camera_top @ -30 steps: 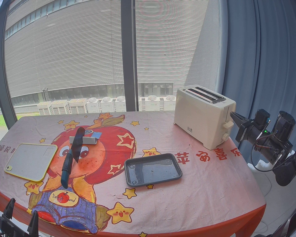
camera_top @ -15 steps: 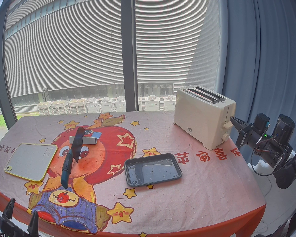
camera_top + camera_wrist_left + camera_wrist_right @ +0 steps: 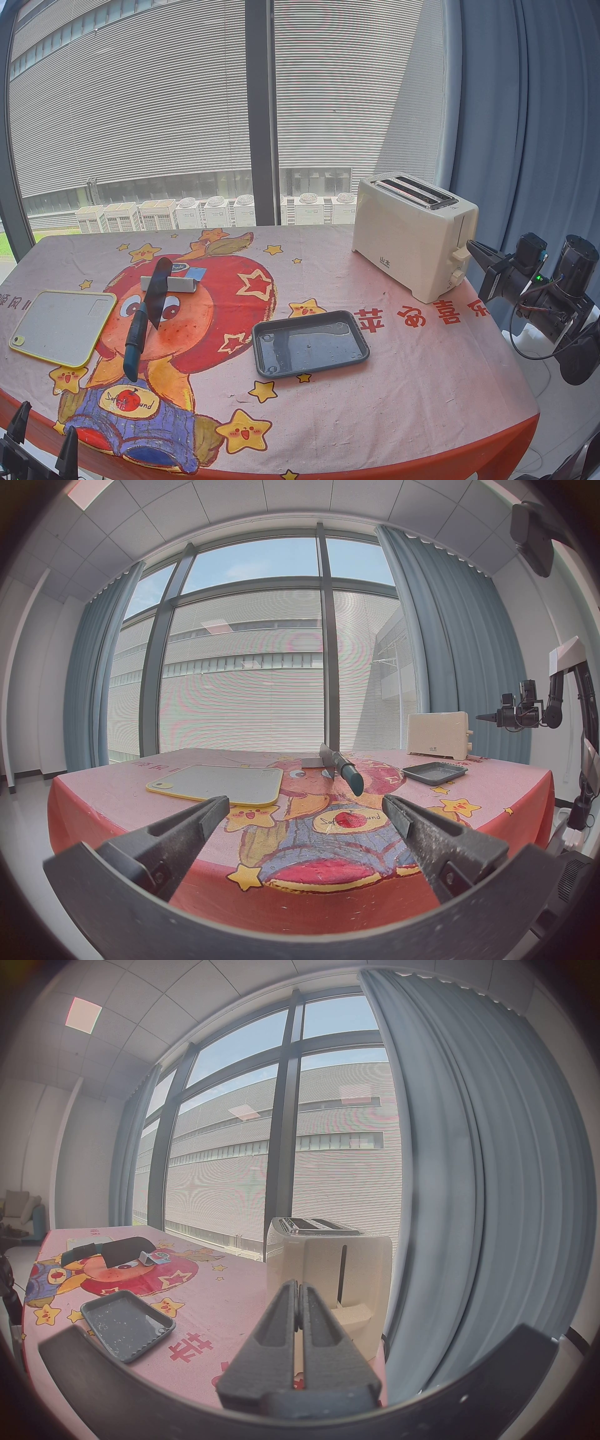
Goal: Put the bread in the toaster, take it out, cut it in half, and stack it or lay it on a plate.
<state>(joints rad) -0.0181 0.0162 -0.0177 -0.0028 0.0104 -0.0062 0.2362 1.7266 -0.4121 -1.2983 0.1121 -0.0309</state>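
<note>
Head view first: the cream, boxy toaster (image 3: pixel 412 234) stood at the far right of the worktop (image 3: pixel 406 387), which wore a pink cloth printed with a cartoon apple and stars. Its two top slots looked dark, and I couldn't tell whether any bread sat inside. A shallow, glossy dark tray (image 3: pixel 309 342) with rounded corners lay near the middle, apart from the toaster. Over on the left a pale cutting board (image 3: pixel 62 326) with a yellow-green rim lay flat on the cloth. Between board and tray was the knife (image 3: pixel 144 315), with a black blade and teal handle, its blade propped across a small white rest (image 3: pixel 169 284). My right gripper (image 3: pixel 478 240) hung off the worktop's right side, its black tip just beside the toaster's lever (image 3: pixel 462 253); I couldn't judge contact. The left gripper (image 3: pixel 42 431) sat low at the near-left edge.

On the left wrist view, the left gripper (image 3: pixel 305 805) had its rough black fingers spread wide, facing across the cloth towards the cutting board (image 3: pixel 219 783), the knife (image 3: pixel 342 769), the tray (image 3: pixel 434 772) and the toaster (image 3: pixel 439 734).

On the right wrist view, the right gripper (image 3: pixel 299 1310) had its two ribbed fingers pressed together, lined up with the lever (image 3: pixel 353 1319) on the toaster's (image 3: pixel 312 1260) smooth end face. The tray (image 3: pixel 127 1324) lay off to one side.
</note>
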